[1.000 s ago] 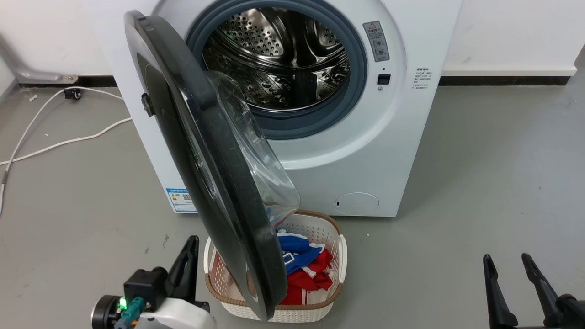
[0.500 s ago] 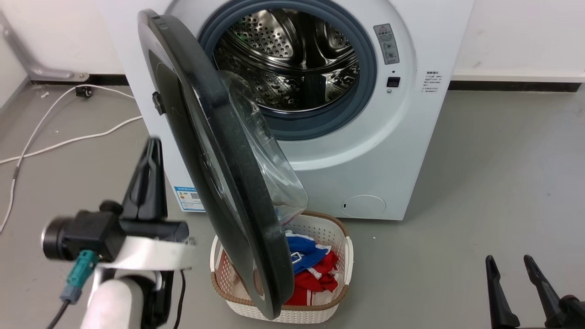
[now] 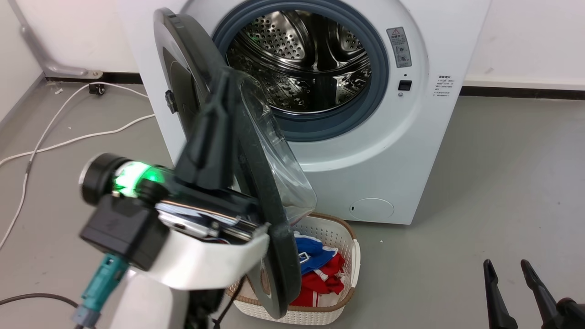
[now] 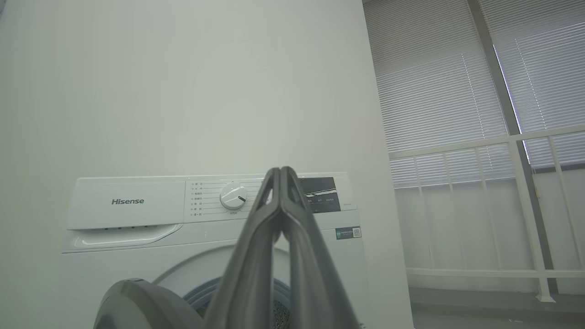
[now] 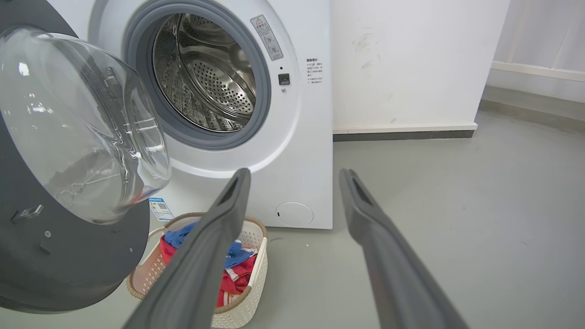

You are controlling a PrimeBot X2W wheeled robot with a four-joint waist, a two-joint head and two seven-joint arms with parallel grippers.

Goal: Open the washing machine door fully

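Found washing machine door (image 3: 279, 237) roughly half open, edge-on above laundry basket (image 3: 355, 258). Noted left gripper (image 3: 220, 91) risen within a second from low down to door's rim, jaws together; contact unconfirmed. Logged right gripper (image 3: 506, 265) low, jaws apart. Judged still short of fully open, needing a push wider.

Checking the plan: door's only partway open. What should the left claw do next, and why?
Probably nudge the door leftward with the shut left claw: it is raised near the rim, and the door juts straight out from the washing machine.
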